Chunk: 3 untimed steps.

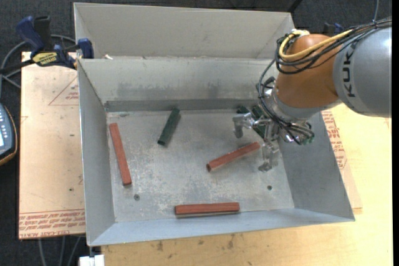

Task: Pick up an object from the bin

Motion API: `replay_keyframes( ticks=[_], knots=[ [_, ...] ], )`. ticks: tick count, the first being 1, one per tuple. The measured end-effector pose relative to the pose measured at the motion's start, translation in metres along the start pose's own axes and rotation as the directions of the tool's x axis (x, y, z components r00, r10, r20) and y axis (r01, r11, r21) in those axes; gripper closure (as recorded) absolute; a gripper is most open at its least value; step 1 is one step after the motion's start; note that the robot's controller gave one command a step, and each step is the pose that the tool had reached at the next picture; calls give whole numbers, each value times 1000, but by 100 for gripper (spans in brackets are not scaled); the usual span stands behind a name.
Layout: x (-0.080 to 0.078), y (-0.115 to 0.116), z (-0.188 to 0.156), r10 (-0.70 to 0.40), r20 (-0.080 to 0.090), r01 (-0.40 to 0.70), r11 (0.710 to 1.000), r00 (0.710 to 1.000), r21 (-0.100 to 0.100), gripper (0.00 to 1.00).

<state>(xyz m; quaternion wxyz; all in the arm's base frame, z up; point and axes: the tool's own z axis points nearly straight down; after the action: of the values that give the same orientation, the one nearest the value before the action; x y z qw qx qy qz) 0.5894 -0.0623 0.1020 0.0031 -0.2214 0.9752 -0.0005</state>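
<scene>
gripper (254, 147) fingers apart, straddling upper-right end of slanted red-brown rectangular bar (227, 159), right of centre on grey metal bin (187, 81) floor. bar looks stiff, light, flat-sided; pinch across narrow width, probably steadier nearer middle.

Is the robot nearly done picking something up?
Not yet. The end effector has reached the right side of the bin and is open at the right end of a slanted reddish-brown stick. Nothing is gripped or lifted; closing and raising are left.
</scene>
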Motion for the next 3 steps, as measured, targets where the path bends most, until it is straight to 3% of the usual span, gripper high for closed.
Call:
replay_keyframes(
  ticks=[1,2,3],
  knots=[
    [3,-17,2,58,-2,-58,998,998,-2,0],
    [-16,1,34,12,-5,-12,1000,1000,-4,0],
    [-17,1,33,12,-4,-12,1000,1000,-3,0]
  ],
)
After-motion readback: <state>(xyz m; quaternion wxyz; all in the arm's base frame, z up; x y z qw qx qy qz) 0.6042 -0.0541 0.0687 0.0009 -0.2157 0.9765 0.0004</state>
